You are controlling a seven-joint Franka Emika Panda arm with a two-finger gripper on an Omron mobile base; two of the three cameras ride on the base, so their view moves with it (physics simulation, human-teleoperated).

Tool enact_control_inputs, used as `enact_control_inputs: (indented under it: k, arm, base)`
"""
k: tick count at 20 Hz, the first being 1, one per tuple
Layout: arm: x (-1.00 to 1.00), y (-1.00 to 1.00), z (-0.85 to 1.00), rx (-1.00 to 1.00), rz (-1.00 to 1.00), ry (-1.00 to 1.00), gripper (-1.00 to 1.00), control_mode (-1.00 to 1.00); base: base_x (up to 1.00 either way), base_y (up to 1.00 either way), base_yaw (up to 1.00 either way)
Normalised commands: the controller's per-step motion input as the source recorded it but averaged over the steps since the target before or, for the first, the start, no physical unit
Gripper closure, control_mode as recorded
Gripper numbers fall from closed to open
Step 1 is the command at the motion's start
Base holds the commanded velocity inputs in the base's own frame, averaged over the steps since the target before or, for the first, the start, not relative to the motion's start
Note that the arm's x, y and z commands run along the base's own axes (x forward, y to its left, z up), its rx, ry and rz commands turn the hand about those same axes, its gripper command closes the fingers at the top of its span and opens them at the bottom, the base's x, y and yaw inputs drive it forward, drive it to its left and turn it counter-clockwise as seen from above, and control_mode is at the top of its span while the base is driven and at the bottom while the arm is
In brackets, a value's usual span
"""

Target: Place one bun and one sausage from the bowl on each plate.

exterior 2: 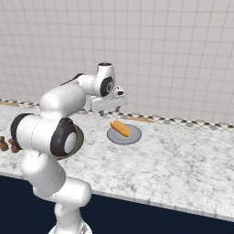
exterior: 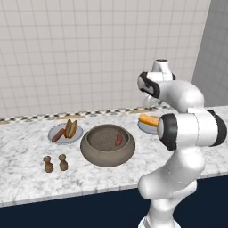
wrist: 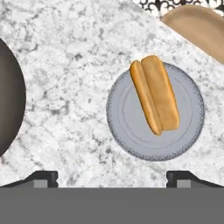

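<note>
Gripper (wrist: 112, 177) spread wide, empty, above right plate (wrist: 131, 144) bearing bun (wrist: 155, 94). Last sausage (exterior: 119, 140) inside bowl (exterior: 95, 153), left of that plate. Should descend centred, fingers straddling sausage crosswise.

Bare marble counter (exterior: 26, 178) lies open beside the bowl (exterior: 107, 145), save 2 shakers (exterior: 55, 163) at its left.

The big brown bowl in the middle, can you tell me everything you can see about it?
The bowl is large, round and taupe-brown, with thick walls and fine ridges inside, and looks like matte clay. It sits upright on the marbled counter, between the two grey plates and wider than either. One reddish sausage lies inside, toward the right wall. No bun is visible in it. Nothing touches its outside; the two small brown shakers stand apart, to its left.
</note>
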Motion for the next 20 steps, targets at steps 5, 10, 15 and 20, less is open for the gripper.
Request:
enact_control_inputs:
  k: [5,10,15,20]
  arm:
    - [-1.00,1.00,0.49,0.00,-0.17,-0.04,-1.00,-1.00]
    - [-0.97,1.00,0.00,0.00,-0.20,0.00,-1.00,-1.00]
    - [-0.21,1.00,-0.36,0.05,-0.27,0.11,-1.00,-1.00]
    - [0.22,0.93,-0.84,0.32,-0.41,0.02,-1.00,-1.00]
  base:
    - [0.00,0.00,0.00]
    - [0.00,0.00,0.00]
    - [0.00,0.00,0.00]
    - [0.00,0.00,0.00]
